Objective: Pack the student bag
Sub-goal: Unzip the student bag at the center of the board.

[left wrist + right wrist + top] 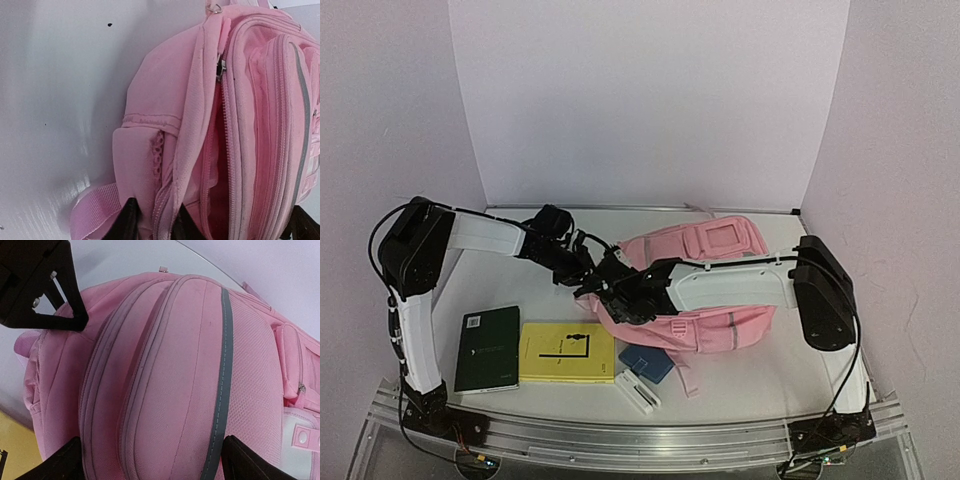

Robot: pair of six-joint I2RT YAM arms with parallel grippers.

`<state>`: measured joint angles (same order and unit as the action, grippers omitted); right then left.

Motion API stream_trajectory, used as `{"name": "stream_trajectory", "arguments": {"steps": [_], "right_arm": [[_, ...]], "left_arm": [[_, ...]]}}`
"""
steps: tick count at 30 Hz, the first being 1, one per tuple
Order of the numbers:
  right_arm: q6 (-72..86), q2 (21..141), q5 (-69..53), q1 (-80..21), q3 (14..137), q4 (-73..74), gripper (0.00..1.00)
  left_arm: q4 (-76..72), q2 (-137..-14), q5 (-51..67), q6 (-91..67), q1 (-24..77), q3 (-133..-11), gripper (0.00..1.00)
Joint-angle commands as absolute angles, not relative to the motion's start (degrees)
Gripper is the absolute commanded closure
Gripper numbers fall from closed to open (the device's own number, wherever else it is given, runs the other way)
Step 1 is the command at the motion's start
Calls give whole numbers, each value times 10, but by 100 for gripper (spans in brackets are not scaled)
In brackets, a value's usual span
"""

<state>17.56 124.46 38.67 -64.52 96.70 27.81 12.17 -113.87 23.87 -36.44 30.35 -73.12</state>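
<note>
You have a white table (760, 375) with plain white walls (650, 100) on three sides. Your student bag (700, 245) lies on the table, in the middle and a bit to the right. It is the biggest thing there, and it is soft and pink with grey strips. Your left pincer (155, 222) is at the edge of the bag, right by an open zip (223, 125). Its two dark fingers (127, 222) are close together with a fold of pink cloth between them, so it is pinching the bag's edge. Your right pincer (157, 460) is wide open. Its fingers (65, 460) stand one on each side of the bag's fat front pocket, and I cannot tell if they touch it. It is not squeezing anything. The two pincers are near each other over the left end of the bag. At the near side of the table, a green book (487, 348) and a yellow book (567, 352) lie flat, side by side. A small blue thing (646, 363) lies by the bag's near edge, with a small white thing (637, 391) just in front of it.
</note>
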Motion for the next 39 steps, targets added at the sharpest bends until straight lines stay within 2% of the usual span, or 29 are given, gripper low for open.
{"name": "stream_trajectory", "arguments": {"steps": [1, 3, 8, 12, 16, 31, 39], "right_arm": [[193, 1250, 513, -611, 995, 327, 21], [195, 1242, 528, -594, 996, 334, 36], [185, 1211, 550, -564, 991, 337, 69], [186, 1176, 564, -548, 985, 339, 87], [192, 1136, 561, -526, 979, 343, 98], [182, 1055, 546, -399, 968, 344, 100], [199, 1004, 513, -344, 947, 344, 100]], "left_arm": [[118, -1143, 223, -367, 306, -731, 91], [119, -1136, 213, -368, 306, -724, 99], [123, -1121, 195, -365, 306, -713, 100], [137, -1117, 173, -360, 306, -715, 100], [153, -1111, 153, -350, 302, -720, 100], [164, -1053, 152, -283, 254, -690, 100], [183, -1077, 161, -251, 224, -713, 100]]}}
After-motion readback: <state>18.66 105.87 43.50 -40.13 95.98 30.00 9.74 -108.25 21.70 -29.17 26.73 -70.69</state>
